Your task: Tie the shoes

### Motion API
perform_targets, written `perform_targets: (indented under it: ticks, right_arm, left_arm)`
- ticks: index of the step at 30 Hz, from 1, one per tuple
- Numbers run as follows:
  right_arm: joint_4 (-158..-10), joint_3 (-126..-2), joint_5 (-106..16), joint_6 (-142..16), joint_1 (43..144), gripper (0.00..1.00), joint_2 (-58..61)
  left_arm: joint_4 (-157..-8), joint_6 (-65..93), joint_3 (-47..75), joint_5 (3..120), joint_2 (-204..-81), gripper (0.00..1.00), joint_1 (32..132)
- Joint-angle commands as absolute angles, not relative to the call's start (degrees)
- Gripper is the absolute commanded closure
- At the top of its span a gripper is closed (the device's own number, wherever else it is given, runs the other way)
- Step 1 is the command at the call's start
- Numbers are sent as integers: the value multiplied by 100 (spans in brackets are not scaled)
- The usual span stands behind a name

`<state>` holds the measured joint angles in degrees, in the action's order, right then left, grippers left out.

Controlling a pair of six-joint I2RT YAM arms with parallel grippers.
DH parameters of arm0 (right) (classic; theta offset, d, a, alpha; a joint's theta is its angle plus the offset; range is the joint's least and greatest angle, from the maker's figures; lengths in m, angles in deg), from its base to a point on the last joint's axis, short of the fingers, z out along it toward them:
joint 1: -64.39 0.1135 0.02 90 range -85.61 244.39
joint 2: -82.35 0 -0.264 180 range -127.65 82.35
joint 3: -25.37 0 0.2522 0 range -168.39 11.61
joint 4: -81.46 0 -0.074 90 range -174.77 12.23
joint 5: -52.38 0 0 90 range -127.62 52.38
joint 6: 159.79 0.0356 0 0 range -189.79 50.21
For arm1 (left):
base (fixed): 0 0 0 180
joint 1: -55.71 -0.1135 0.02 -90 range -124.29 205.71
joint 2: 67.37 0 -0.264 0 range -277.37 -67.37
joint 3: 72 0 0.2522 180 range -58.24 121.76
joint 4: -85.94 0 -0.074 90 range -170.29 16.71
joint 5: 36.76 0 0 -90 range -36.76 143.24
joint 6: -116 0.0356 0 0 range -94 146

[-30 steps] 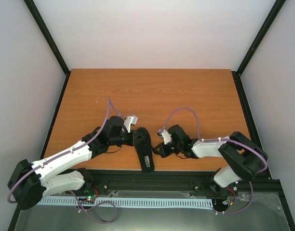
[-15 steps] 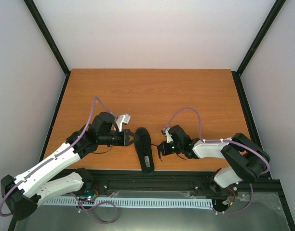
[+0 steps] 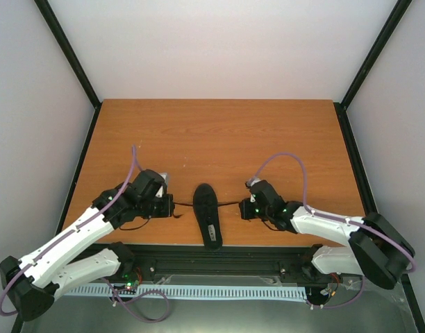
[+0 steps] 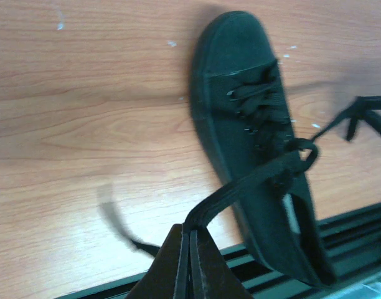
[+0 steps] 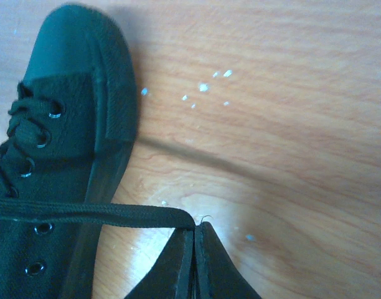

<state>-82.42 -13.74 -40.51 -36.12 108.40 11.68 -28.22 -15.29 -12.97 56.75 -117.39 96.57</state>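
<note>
Presently, nearest my side, the left fingers (image 4: 169, 261) are shut tight on the left lace (image 4: 253, 180), pinching it at the very tips. The right fingers (image 5: 209, 261) are likewise shut, with the right lace (image 5: 84, 213) nipped flat between their tips. Neither holds anything else.

Between the two arms lies the black low-top sneaker (image 3: 207, 215), sole down, heel at the near edge of the worktop (image 3: 219, 132) and toe pointing away. From its upper eyelets the laces run out sideways, one to each arm, and both look drawn fairly straight. The left wrist view shows a small loop or crossing at the top of the lacing. I cannot tell whether it is a finished knot.

Assessment of handling: the sneaker looks small and light, so I expect it to slide or swivel on the smooth wood if one side pulls harder than the other. The laces are thin, limp and flat. They should fold readily but could slip through a tip-only pinch. I judge the best hold to be on the lace itself, close to the crossing, with even tension on both sides.
</note>
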Motion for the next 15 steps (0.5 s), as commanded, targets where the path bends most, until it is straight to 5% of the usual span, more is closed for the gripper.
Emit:
perform_targets:
  ticks: [1, 15]
  right_arm:
    - [-7427, -1182, -2984, -3433, 10790, 97, 1574]
    - [-6934, -761, -2422, -2581, 10588, 97, 2479]
  left_arm:
    - [-2590, -1688, -1505, 5055, -11644, 99, 9579]
    - [-2944, -2489, -2054, 4281, -12131, 99, 9517]
